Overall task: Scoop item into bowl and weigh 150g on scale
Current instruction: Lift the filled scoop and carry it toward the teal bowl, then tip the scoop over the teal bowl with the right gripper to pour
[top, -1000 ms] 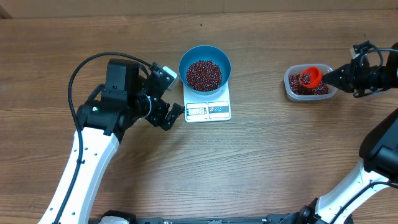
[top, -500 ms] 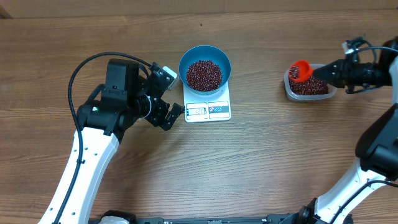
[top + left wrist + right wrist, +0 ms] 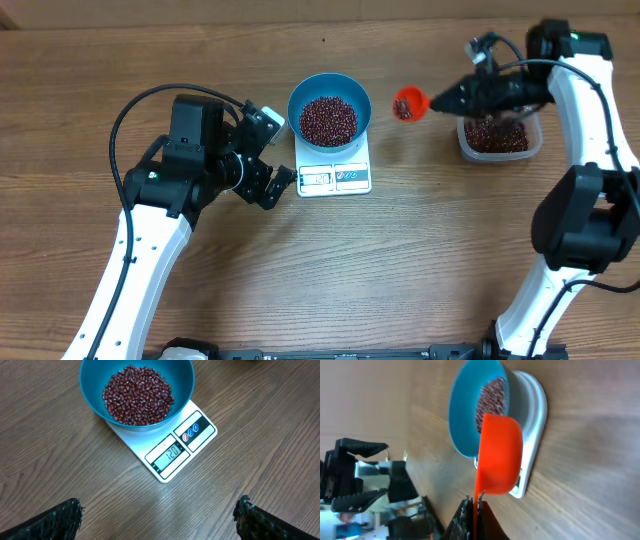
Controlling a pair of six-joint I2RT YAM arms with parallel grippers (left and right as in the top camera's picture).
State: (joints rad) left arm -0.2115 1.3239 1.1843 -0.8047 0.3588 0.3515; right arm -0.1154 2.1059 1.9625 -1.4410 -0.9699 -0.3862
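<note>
Blue bowl [image 3: 298, 105] on one scale [image 3: 335, 178] — right fingers [image 3: 463, 520] grip one scoop [image 3: 407, 103], left fingers [image 3: 56, 522] wide.

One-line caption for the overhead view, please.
Right claw holds a red scoop of beans between the clear tub and the blue bowl on the white scale; left claw open beside it.

One blue bowl [image 3: 330, 84], one white scale [image 3: 335, 178], one red scoop [image 3: 408, 103], one clear tub [image 3: 463, 142].
</note>
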